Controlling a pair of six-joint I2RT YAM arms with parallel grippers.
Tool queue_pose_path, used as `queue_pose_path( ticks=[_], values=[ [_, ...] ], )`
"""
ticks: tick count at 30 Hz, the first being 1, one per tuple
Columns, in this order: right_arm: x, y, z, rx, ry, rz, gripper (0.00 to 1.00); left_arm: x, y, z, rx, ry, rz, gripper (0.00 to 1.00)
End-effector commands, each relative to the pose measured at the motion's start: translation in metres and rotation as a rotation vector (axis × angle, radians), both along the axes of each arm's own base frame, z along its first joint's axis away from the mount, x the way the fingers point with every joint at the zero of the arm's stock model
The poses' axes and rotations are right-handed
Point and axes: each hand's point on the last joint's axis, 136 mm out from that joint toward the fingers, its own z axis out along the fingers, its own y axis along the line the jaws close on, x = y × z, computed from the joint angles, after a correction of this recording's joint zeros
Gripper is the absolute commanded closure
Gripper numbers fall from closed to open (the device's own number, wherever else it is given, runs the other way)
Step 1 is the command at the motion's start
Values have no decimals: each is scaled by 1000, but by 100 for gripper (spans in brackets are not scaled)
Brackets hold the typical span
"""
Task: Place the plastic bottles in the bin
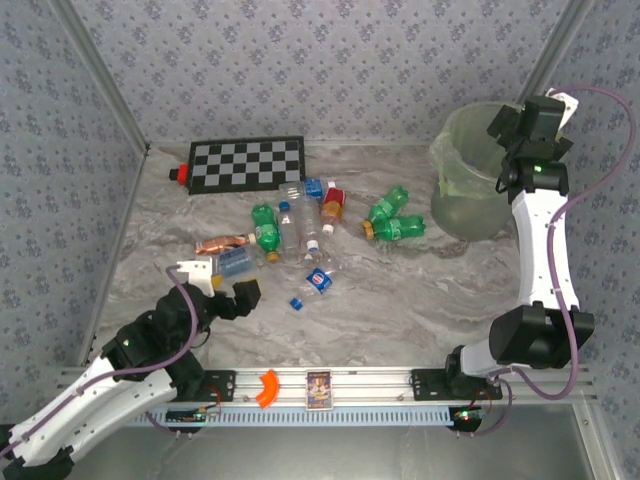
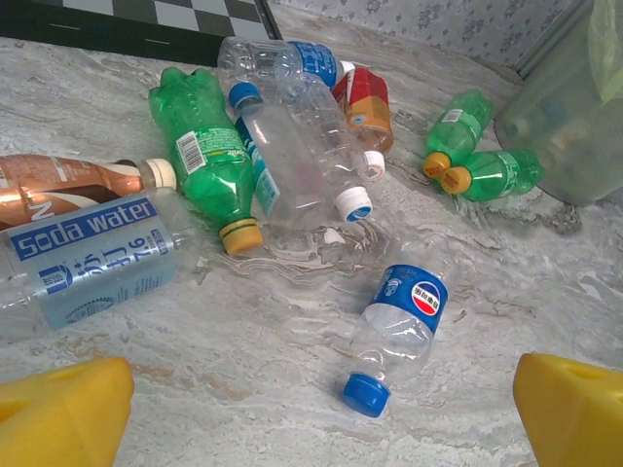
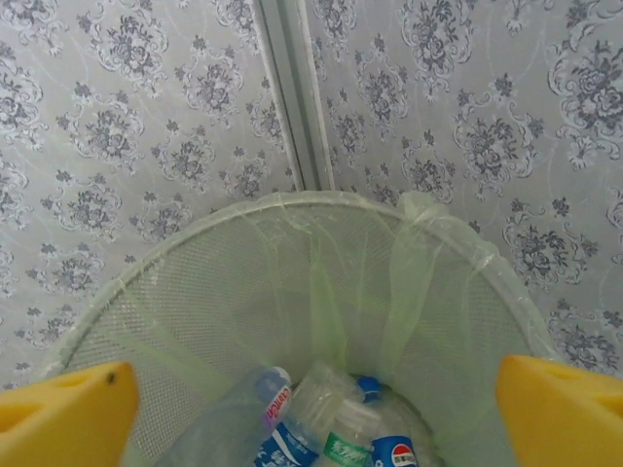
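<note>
Fingers (image 3: pixel 68 413) of R gripper (image 3: pixel 316 399) spread wide, empty, over bin (image 3: pixel 292 206). L gripper (image 2: pixel 316 413) likewise agape. Blue-label bottle (image 2: pixel 404 326) lies on table (image 2: pixel 214 360) just ahead; I'd centre on mid-body, grip crosswise.

Top view: high, from near edge, whole table (image 1: pixel 400 300). Left wrist: low, close on bottles (image 2: pixel 302 165), bin (image 2: pixel 574 117) at edge. Right wrist: down into bin (image 3: pixel 195 292).

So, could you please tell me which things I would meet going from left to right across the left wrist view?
Soda water bottle, large green bottle, clear white-capped bottle, Pepsi bottle, two small green bottles, bin.
</note>
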Motion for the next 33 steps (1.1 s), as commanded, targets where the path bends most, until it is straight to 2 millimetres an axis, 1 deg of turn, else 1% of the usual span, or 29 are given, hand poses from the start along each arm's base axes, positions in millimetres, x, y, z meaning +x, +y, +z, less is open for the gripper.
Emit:
queue_pose_path(
  ticks=[1, 6, 11, 15, 19, 21, 24, 26, 27, 30, 32, 33],
  values=[
    [-6, 11, -1, 34, -2, 43, 0, 3, 4, 19, -24, -20, 31, 0],
    [-14, 35, 8, 41, -20, 123, 0, 7, 2, 14, -9, 5, 51, 0],
    [-26, 64, 25, 55, -74, 198, 0, 16, -1, 7, 23, 40, 87, 0],
    [-34, 89, 32, 80, -112, 275, 0, 22, -5, 4, 55, 82, 102, 0],
    [-42, 130, 32, 82, -118, 420, 0, 29, -11, -2, 43, 129, 93, 0],
    [-46, 151, 29, 71, -111, 485, 0, 34, -8, -9, 33, 169, 114, 0],
    [-55, 182, 25, 73, -104, 582, 0, 42, 2, -20, 13, 232, 164, 0],
    [-63, 207, 20, 80, -102, 666, 0, 49, 13, -27, -1, 271, 213, 0],
    [-68, 218, 18, 86, -104, 703, 0, 52, 16, -28, -8, 281, 222, 0],
    [-85, 258, 8, 97, -110, 836, 0, 62, 29, -33, -19, 302, 280, 0],
    [-100, 288, -3, 97, -110, 937, 0, 69, 39, -37, -28, 317, 331, 0],
    [-105, 299, -8, 97, -104, 972, 0, 73, 44, -38, -32, 320, 353, 0]
  ],
)
